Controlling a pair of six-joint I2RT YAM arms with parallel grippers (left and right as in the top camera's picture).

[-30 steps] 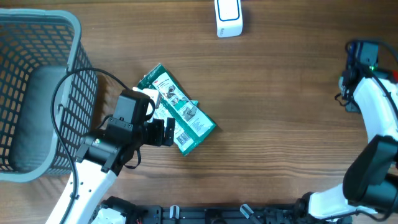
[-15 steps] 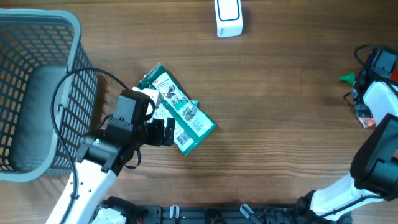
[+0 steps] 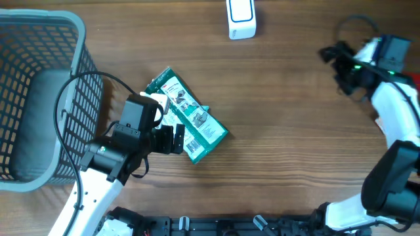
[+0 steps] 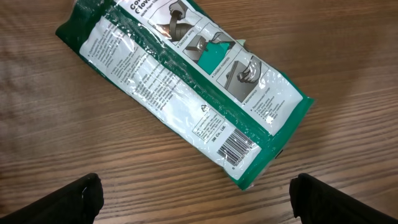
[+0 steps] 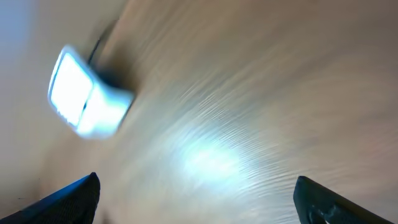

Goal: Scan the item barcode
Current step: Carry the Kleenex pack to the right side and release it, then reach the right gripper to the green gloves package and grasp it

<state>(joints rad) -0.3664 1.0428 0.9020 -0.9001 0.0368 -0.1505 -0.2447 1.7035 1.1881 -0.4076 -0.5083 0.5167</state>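
Left tool point(image 3: 178, 139), jaws spread wide, sits at the barcode point(image 4: 237, 148) end of a flat green-and-white plastic packet point(image 3: 187, 115), which lies diagonally on the wooden bench point(image 3: 282, 131), printed side up. Far right, the right tool point(image 3: 335, 69) gapes wide, empty.

Basket point(image 3: 77, 39): left end of table point(image 3: 289, 144).
Packet point(image 3: 187, 115): flat on table, right of basket.
Scanner point(image 3: 241, 18): far edge, behind packet.
My left gripper point(image 3: 178, 139): at packet's near side.
My right gripper point(image 3: 336, 69): right of scanner.
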